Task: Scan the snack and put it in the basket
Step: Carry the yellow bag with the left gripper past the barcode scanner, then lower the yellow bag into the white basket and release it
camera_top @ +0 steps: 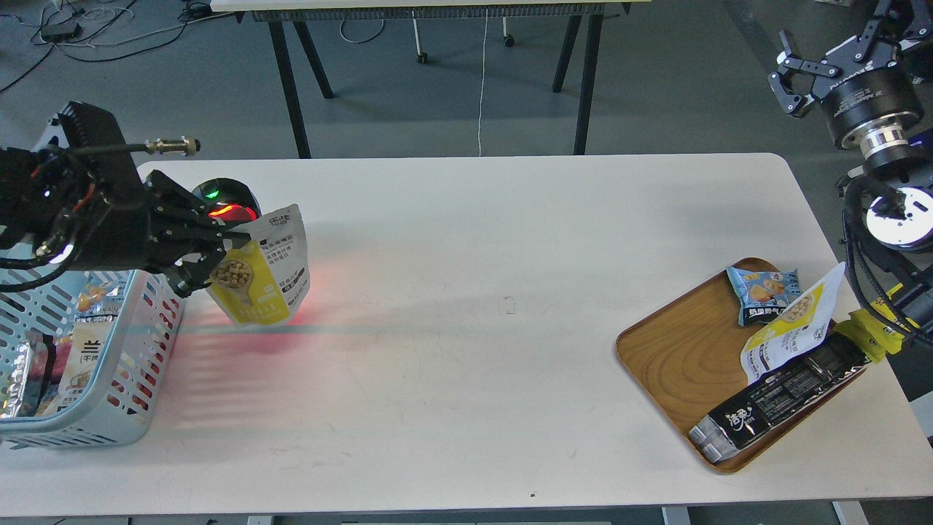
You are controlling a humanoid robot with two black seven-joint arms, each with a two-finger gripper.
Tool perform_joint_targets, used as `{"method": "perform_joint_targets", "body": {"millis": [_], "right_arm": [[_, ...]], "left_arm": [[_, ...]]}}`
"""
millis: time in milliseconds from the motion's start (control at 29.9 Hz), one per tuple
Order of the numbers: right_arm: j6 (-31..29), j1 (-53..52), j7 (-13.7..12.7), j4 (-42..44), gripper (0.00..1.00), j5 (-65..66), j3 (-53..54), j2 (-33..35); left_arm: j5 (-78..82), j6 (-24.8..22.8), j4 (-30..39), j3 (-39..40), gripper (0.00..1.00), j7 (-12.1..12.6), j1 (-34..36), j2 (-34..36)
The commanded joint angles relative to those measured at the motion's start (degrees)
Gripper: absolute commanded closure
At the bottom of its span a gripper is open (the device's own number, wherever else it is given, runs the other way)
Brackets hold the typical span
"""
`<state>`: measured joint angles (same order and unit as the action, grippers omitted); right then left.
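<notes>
1. The basket point(109, 408) is seen at the table's left edge, with packets inside.
2. The snack point(261, 266) is held off the table by the left gripper point(219, 255), clamped on its left edge in front of the red-lit scanner point(227, 200). Its long axis runs upright, slightly tilted, the white end uppermost; the black print is too small to be read.
3. The wooden tray point(678, 350) carries three packets.
4. The right gripper point(791, 76) is raised, spread open and empty.

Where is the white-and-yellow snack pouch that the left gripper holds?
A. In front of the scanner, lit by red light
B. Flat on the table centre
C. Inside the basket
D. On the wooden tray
A: the left gripper holds the snack up beside the scanner, red glow on it.
</notes>
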<state>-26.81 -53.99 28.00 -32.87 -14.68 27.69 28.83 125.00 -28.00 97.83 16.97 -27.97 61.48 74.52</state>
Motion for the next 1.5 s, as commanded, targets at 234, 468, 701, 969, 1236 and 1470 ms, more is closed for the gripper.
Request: {"method": "perform_joint_targets", "body": {"millis": [234, 468, 701, 969, 1236, 1470], "right_arm": [[0.0, -0.7, 0.0, 0.0, 0.01, 0.0, 0.0, 0.0], [0.1, -1.3, 0.0, 0.0, 0.01, 0.0, 0.0, 0.4], [0.1, -1.3, 0.0, 0.0, 0.01, 0.0, 0.1, 0.4], [0.1, -1.3, 0.0, 0.1, 0.01, 0.0, 0.2, 0.3], [0.1, -1.4, 0.0, 0.1, 0.01, 0.1, 0.1, -0.1], [0.1, -1.4, 0.0, 0.1, 0.01, 0.0, 0.1, -0.3]], "left_arm": [[0.0, 1.4, -0.1, 3.2, 0.99, 0.0, 0.0, 11.4], [0.0, 4.8, -0.1, 2.2, 0.99, 0.0, -0.1, 20.3], [0.0, 5.6, -0.6, 1.7, 0.99, 0.0, -0.2, 25.5], [0.0, 8.8, -0.8, -6.9, 0.99, 0.0, -0.1, 25.5], [0.0, 11.2, -1.2, -10.0, 0.97, 0.0, -0.1, 25.5], [-0.5, 12.4, -1.2, -10.1, 0.59, 0.0, -0.1, 25.5]]}}
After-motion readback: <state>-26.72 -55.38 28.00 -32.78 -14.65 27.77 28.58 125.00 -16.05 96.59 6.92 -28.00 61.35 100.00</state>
